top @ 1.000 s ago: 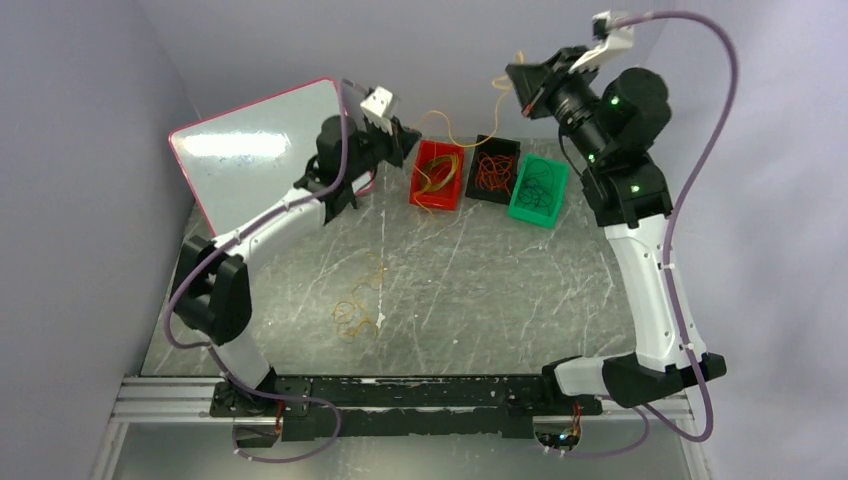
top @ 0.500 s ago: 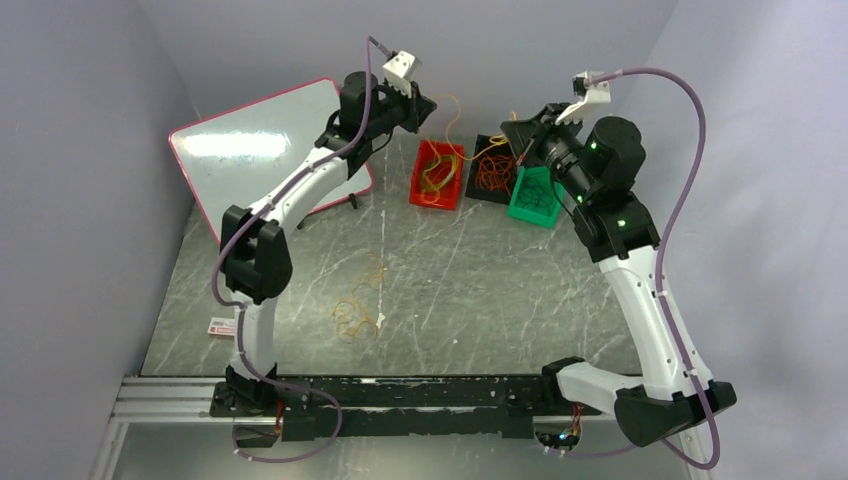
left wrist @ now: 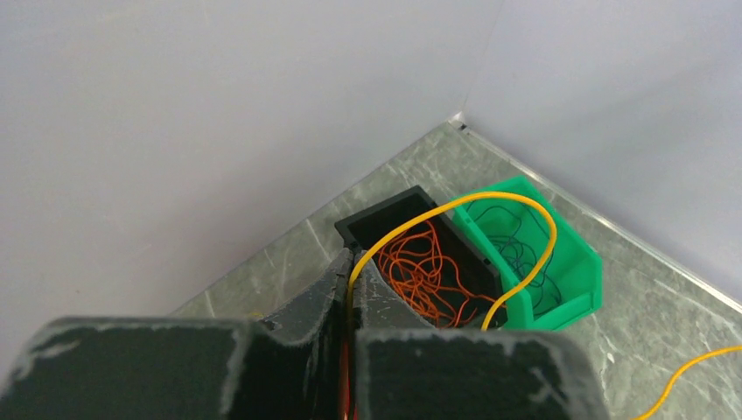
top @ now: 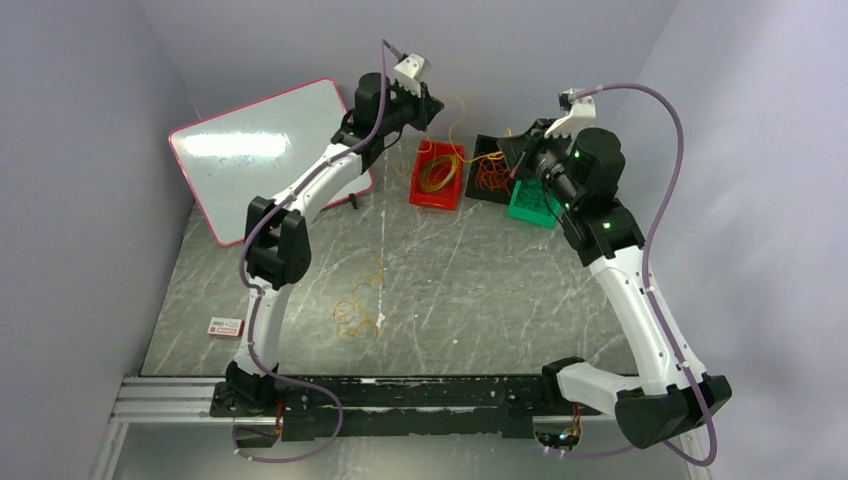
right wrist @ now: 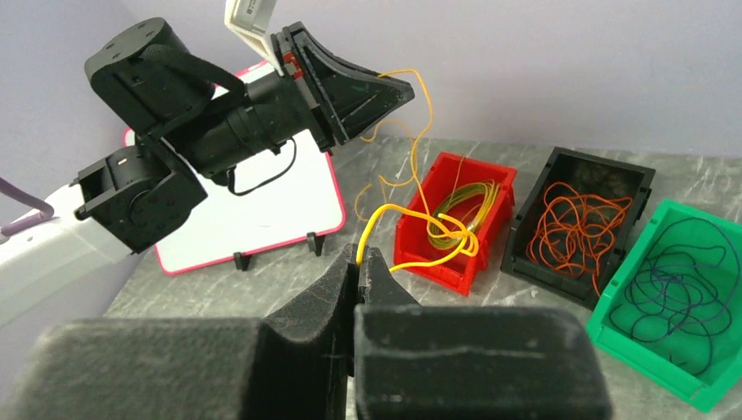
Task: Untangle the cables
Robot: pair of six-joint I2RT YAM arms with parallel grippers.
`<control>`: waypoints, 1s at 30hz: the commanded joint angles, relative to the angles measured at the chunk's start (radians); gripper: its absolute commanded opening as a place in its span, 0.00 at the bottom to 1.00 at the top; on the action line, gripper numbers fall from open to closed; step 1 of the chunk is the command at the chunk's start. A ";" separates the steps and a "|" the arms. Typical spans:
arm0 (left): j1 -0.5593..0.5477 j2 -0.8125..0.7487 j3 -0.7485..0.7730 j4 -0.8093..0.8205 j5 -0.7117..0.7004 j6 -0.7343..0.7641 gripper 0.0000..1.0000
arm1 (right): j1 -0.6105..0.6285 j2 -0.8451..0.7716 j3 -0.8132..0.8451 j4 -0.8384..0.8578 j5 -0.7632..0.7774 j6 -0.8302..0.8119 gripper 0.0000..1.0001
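Left gripper (left wrist: 353, 262) and right gripper (right wrist: 360, 258) each pinch the yellow cable (right wrist: 394, 208); it runs slack, crosswise between them above the red bin (top: 432, 202)

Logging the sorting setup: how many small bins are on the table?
3, in a row at the far side of the table: red bin left, holding yellow cables; black bin middle, orange cables; green bin right, dark cables. None seems hidden.
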 commanded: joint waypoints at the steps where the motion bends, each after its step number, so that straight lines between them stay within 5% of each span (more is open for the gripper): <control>1: 0.005 0.041 0.029 0.037 0.019 -0.012 0.07 | -0.005 -0.009 -0.029 0.052 0.016 0.002 0.00; 21: 0.018 0.166 0.019 0.083 -0.006 -0.010 0.07 | -0.004 -0.015 -0.093 0.058 0.021 0.005 0.00; 30: 0.019 0.174 -0.049 0.044 0.005 0.027 0.38 | -0.005 -0.013 -0.145 0.071 0.010 0.026 0.00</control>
